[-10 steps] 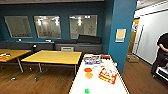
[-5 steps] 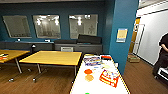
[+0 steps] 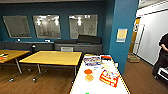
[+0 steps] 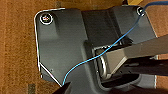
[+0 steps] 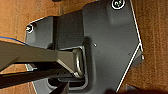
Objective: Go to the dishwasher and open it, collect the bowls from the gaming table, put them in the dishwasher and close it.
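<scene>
As the whole head view has hardly changed since a second ago, with the blue pillar [image 3: 124, 32] and the windows staying in place and nothing on the tables moved, the robot itself is judged to be standing still, facing the gaming table [image 3: 117, 88], whose white top now runs up the lower middle of the view. Beside it stands a yellow wood table [image 3: 53, 58], and a person [image 3: 163, 53] waits at the far right edge by the white wall. On the white top lie flat board-game boxes [image 3: 109, 77], and near them sit two orange bowls [image 3: 88, 71], one just behind the other, with a small green bowl [image 3: 87, 93] at the very bottom edge. So the collecting step looks close, the bowls untouched. Whether either claw is spread or pressed together, I cannot tell.
</scene>
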